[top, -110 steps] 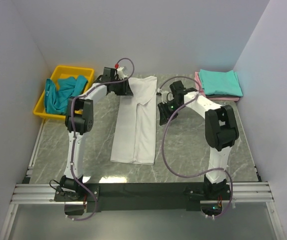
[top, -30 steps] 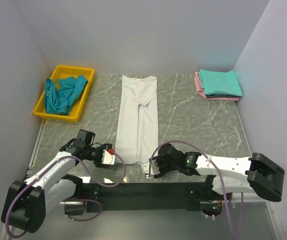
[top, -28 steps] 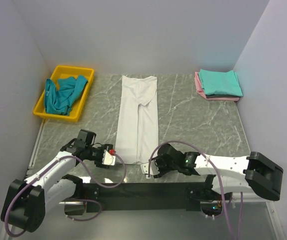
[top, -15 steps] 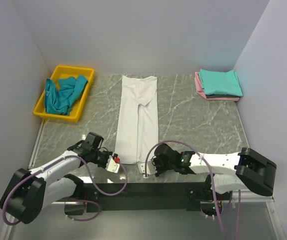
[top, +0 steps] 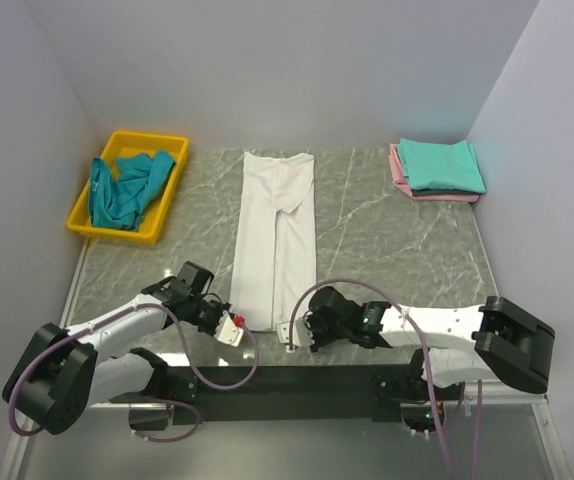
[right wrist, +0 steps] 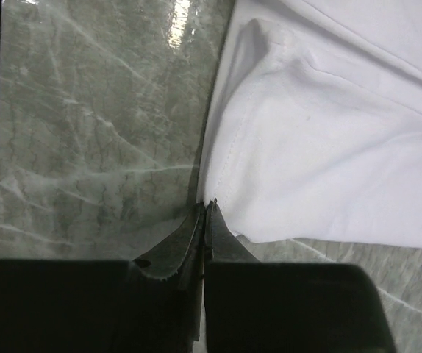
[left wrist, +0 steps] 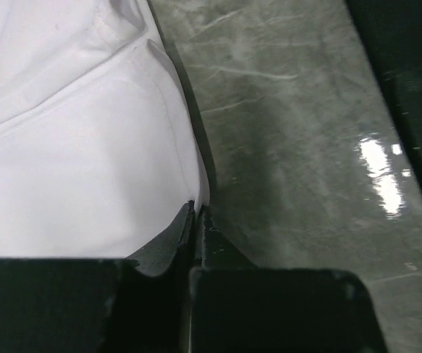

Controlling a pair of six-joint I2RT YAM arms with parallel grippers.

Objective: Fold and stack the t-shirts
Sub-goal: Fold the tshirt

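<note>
The white t-shirt (top: 275, 230) lies as a long narrow strip down the middle of the table, folded lengthwise. My left gripper (top: 235, 325) is at its near left corner, jaws shut with a sliver of white hem pinched between the tips (left wrist: 196, 209). My right gripper (top: 289, 335) is at the near right corner, jaws shut on the cloth's edge (right wrist: 206, 206). The shirt fills the left part of the left wrist view (left wrist: 71, 147) and the upper right of the right wrist view (right wrist: 328, 147). A teal shirt (top: 122, 188) lies crumpled in the yellow tray.
The yellow tray (top: 132, 137) stands at the back left. A folded teal shirt (top: 441, 165) rests on a folded pink one (top: 403, 185) at the back right. Grey marble tabletop (top: 387, 250) borders the shirt. The black front rail (top: 297, 375) runs just to the near side of both grippers.
Both arms have come from the shirt's far end to its near end. Over the last second both grippers slid inward onto the near corners of the white shirt.
</note>
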